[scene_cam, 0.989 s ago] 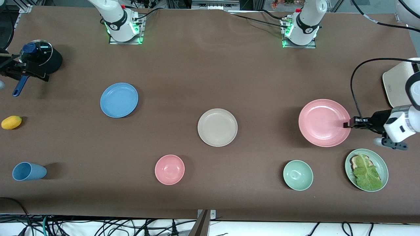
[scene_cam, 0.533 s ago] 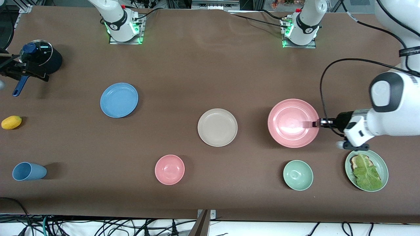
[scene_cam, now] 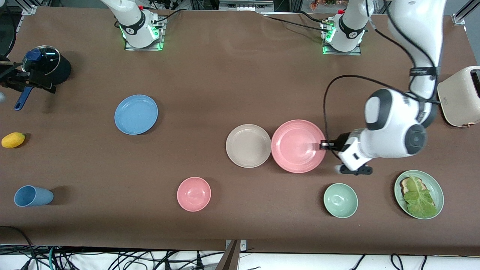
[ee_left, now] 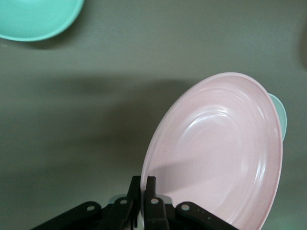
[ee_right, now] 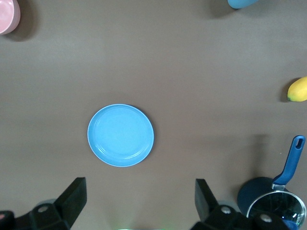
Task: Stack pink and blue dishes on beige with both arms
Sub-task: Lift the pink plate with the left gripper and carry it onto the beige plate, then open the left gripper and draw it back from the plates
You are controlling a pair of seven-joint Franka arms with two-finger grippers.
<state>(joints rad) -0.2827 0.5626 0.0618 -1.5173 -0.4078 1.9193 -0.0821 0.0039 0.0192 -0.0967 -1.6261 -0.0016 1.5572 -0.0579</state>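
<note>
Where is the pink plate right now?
The pink plate is in the air, held at its rim by the left end effector, right beside the beige plate mid-table.

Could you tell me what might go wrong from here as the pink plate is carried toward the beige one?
1. The left gripper pinches only the rim of the pink plate, which hangs tilted in the left wrist view; it could slip or swing.
2. Its edge is already beside the beige plate; coming in low could knock that plate aside.
3. The blue plate lies untouched under the open right gripper.
</note>
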